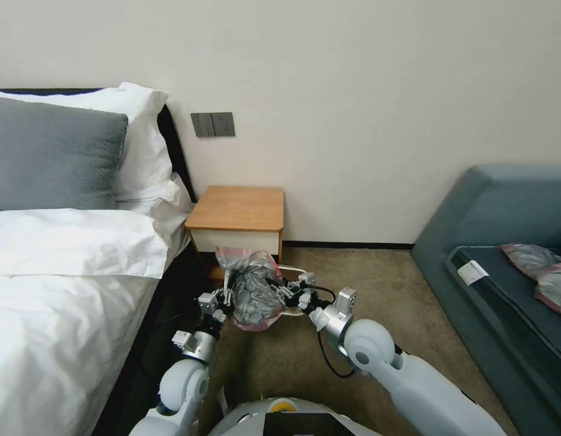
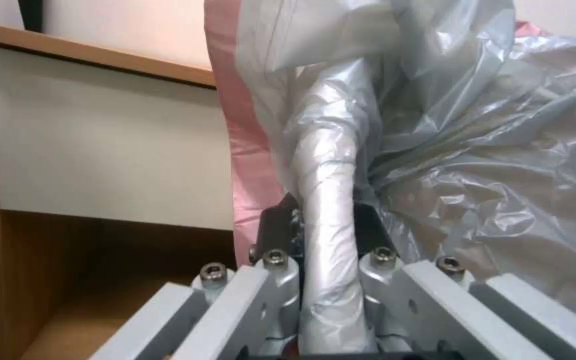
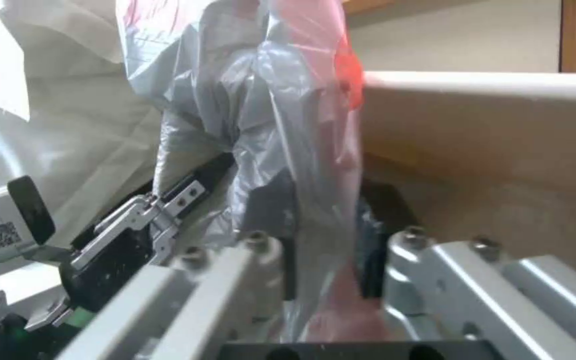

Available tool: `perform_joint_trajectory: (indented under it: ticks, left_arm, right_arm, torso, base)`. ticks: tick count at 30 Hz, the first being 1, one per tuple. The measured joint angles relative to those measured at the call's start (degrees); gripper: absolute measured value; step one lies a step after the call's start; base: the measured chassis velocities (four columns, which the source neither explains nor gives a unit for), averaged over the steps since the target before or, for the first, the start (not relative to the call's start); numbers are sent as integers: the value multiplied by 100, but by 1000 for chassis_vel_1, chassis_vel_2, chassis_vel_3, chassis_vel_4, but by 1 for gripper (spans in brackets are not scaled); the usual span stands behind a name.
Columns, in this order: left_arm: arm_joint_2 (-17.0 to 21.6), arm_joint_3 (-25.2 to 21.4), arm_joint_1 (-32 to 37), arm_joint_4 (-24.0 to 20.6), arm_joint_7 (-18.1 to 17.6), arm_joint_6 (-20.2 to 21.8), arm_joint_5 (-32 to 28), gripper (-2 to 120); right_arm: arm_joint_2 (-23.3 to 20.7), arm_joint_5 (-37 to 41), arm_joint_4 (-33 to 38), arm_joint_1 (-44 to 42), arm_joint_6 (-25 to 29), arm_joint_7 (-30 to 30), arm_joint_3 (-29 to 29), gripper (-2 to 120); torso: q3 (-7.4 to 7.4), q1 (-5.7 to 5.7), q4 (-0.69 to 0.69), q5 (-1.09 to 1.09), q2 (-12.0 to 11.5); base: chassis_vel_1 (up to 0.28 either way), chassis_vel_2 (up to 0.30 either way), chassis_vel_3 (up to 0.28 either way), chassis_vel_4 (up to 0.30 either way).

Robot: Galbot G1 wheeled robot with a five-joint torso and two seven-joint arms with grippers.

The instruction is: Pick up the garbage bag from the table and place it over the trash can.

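Both my claws grip the garbage bag (image 1: 253,290) before the nightstand's (image 1: 238,209) front edge: left claw (image 1: 228,298) pinching one side, right claw (image 1: 285,292) the pink rim.

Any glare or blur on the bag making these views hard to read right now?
Head view: even light, the garbage bag readable between the left pincer and right pincer. Left wrist view: shiny highlights on the wrinkles, the nightstand sharp enough. Right wrist view: bag film close to the lens, soft and smeared pink.
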Motion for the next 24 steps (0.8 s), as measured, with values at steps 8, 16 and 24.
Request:
perform_joint_trajectory:
  ticks: [8, 16, 24]
  left_arm:
    - [-7, -16, -13, 28, -16, 10, 48, 4]
    - [5, -65, -17, 94, -18, 2, 92, 4]
    - [15, -72, -9, 149, -11, -58, 106, 4]
  right_arm:
    - [27, -151, 35, -59, 24, -71, 10, 0]
    - [-24, -161, 135, -124, 74, -84, 310, 0]
    - [-205, -48, 205, -252, 99, -104, 770, 0]
  torso:
    - [0, 0, 0, 0, 0]
    - [0, 0, 0, 0, 0]
    - [0, 0, 0, 0, 0]
  base:
    - [0, 0, 0, 0]
    - [0, 0, 0, 0]
    - [0, 0, 0, 0]
